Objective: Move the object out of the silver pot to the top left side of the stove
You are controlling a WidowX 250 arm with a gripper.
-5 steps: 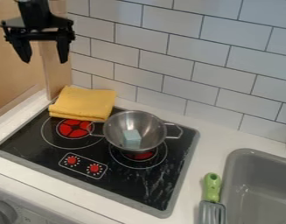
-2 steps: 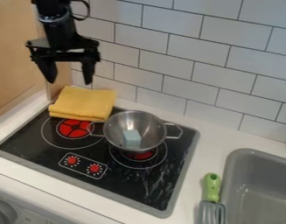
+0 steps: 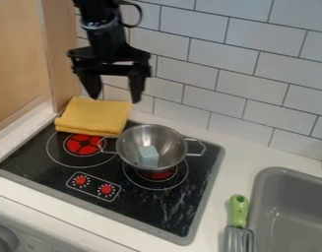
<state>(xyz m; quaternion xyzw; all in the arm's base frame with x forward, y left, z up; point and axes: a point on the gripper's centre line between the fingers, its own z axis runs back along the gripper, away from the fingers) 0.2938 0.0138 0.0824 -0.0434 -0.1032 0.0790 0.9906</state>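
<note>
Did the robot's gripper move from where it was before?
Yes. The gripper has moved right and down in the view, closer to the yellow cloth.

Light-blue block (image 3: 148, 156) lies inside the silver pot (image 3: 152, 142) on the stove (image 3: 138, 201).

No words or numbers are coming through legibly. On the black stove (image 3: 133, 211), plain printed marks are showing — a thin white outline is enclosing two red knobs (image 3: 80, 180), and short white ticks are ringing each one. Larger white circles are marking the two red burner areas (image 3: 81, 144), one towards the left and one partly under the pot (image 3: 128, 153). On the pale front panel (image 3: 41, 239) at the lower left, faint marks are sitting beside the grey dial (image 3: 2, 240) — too small and blurred for reading.
</note>
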